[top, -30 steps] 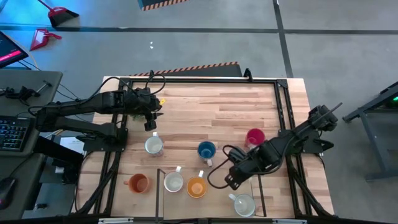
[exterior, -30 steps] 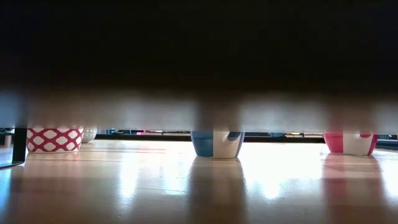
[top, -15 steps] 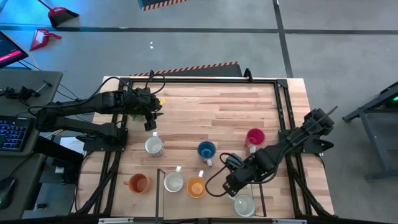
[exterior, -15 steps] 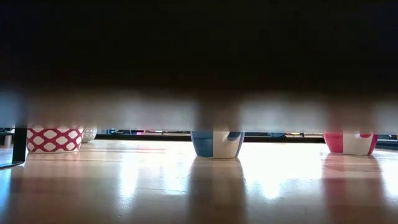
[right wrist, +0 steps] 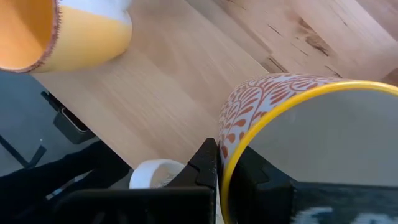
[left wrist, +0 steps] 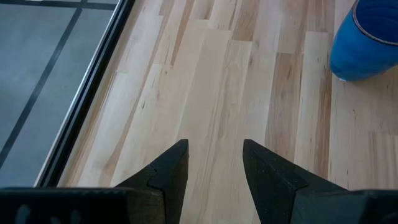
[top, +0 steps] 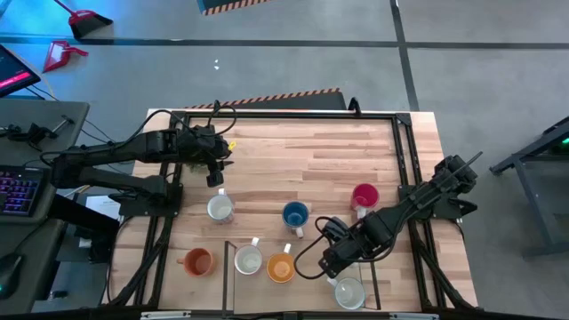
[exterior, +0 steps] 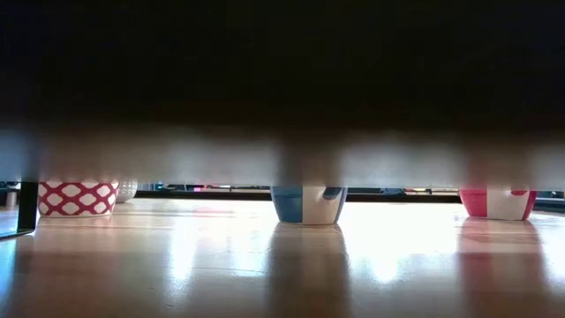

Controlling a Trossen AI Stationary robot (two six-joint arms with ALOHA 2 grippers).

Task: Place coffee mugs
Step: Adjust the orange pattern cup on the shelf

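Observation:
Seven mugs stand on the wooden table (top: pixel 302 156) in the high view: a white mug (top: pixel 220 208), a blue mug (top: pixel 295 214), a red mug (top: pixel 364 196), an orange mug (top: pixel 197 262), another white mug (top: pixel 248 260), a second orange mug (top: pixel 281 267), and a white mug (top: pixel 349 292) near the near edge. My right gripper (top: pixel 334 269) holds up another mug (right wrist: pixel 311 137), shut on its yellow rim. My left gripper (top: pixel 216 178) hangs open over bare wood near the far left; in its own view (left wrist: pixel 214 152) nothing lies between the fingers. My right gripper pinches the yellow-rimmed mug's wall at the rim (right wrist: pixel 222 163), with one finger (right wrist: pixel 205 163) outside against the orange-patterned wall and the other inside the cup. The fingers come down slanting from the far right. The mug stays upright; its base is hidden.
A black metal frame (top: pixel 404 160) runs round the table. A red-and-white lattice pot (exterior: pixel 77 197) stands at the left in the low view, whose upper part is blocked by something dark. The orange mug (right wrist: pixel 68 31) is close to my right gripper. Bare wood lies across the far half.
My right gripper has moved a little toward the near edge, shut on the yellow-rimmed white mug, and is still moving. The mug has moved with it, a little lower.

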